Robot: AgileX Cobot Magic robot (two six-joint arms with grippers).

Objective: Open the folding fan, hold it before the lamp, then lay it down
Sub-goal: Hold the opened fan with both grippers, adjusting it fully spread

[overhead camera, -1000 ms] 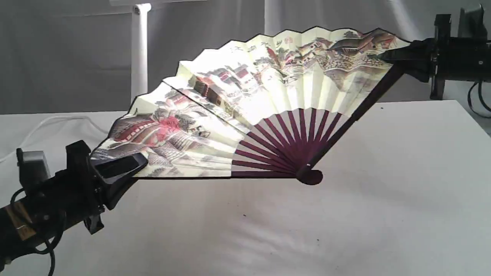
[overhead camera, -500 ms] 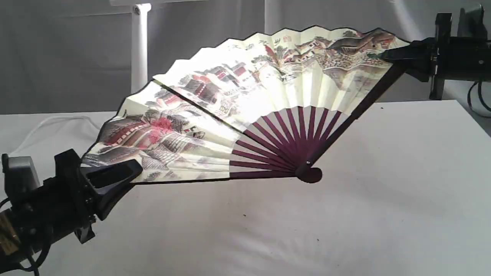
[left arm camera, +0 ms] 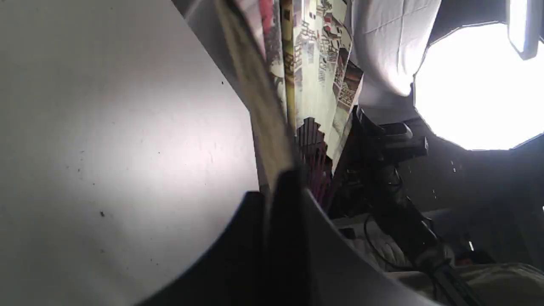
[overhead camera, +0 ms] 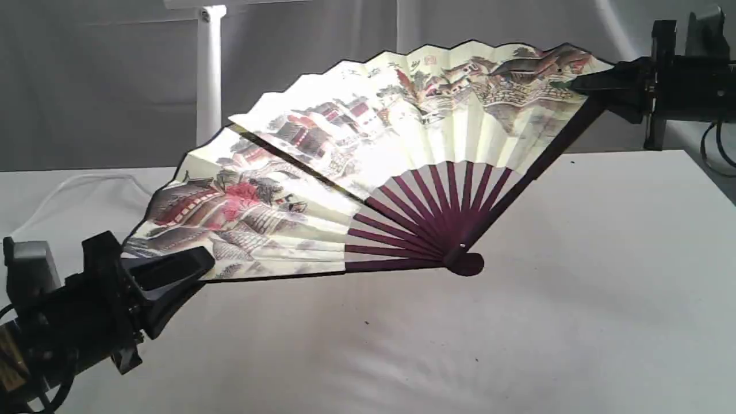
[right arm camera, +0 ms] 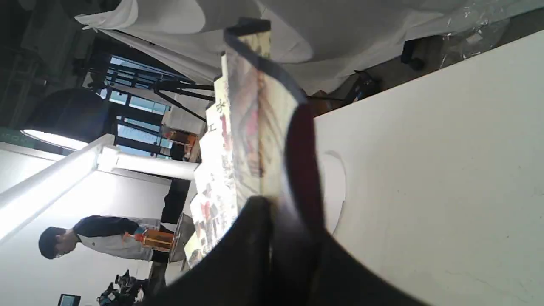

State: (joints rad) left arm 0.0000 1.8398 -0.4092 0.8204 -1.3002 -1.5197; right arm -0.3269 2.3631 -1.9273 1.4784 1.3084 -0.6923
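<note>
The folding fan [overhead camera: 402,144] hangs spread above the table, cream leaf painted with houses, maroon ribs meeting at the pivot [overhead camera: 464,263]. My left gripper [overhead camera: 198,261] is shut on its lower left guard rib, low over the table. My right gripper [overhead camera: 575,85] is shut on the upper right guard rib, high at the right. The lamp's white post [overhead camera: 210,75] stands behind the fan's left half. The left wrist view shows the fan [left arm camera: 314,72] edge-on in my gripper [left arm camera: 282,182]. The right wrist view shows the fan [right arm camera: 255,127], my gripper [right arm camera: 272,204] and the lamp's post [right arm camera: 148,163].
A white table [overhead camera: 575,316] lies under the fan. The lamp's white cord [overhead camera: 75,181] trails across its back left. Grey curtains hang behind. A bright softbox [left arm camera: 476,85] shows in the left wrist view, and a person [right arm camera: 97,238] stands far off.
My left gripper has moved left and slightly down with its rib, spreading the fan's left half wider. The right gripper has held still.
</note>
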